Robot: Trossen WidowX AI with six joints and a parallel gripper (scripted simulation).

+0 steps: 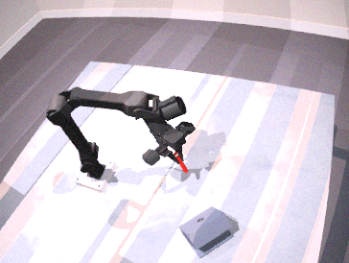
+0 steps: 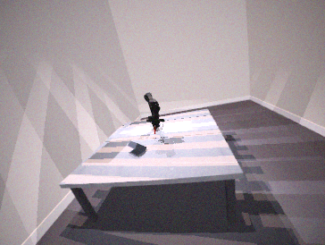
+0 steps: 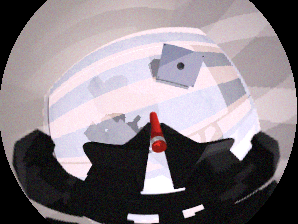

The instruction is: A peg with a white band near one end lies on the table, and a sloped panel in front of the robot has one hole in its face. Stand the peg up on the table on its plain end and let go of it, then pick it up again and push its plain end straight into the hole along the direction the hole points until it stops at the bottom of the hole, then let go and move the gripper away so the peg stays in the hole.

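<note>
No readable text, label, brand, number or sign showed on anything in the three views. The surfaces around and beyond the end effector bore no lettering that could be made out, and whatever small marks there might have been near it were too small and grainy to tell.

Pale desk (image 1: 283, 149) (image 2: 187, 156) (image 3: 75, 127), striped with light and shadow; dark legs (image 2: 85, 203) under it. Floor (image 1: 163, 38) (image 2: 268, 147) dark, banded. Walls (image 1: 192, 10) (image 2: 179, 54) plain, pale, with a light baseboard (image 1: 158, 18) (image 2: 287, 114) along the bottom.
</note>
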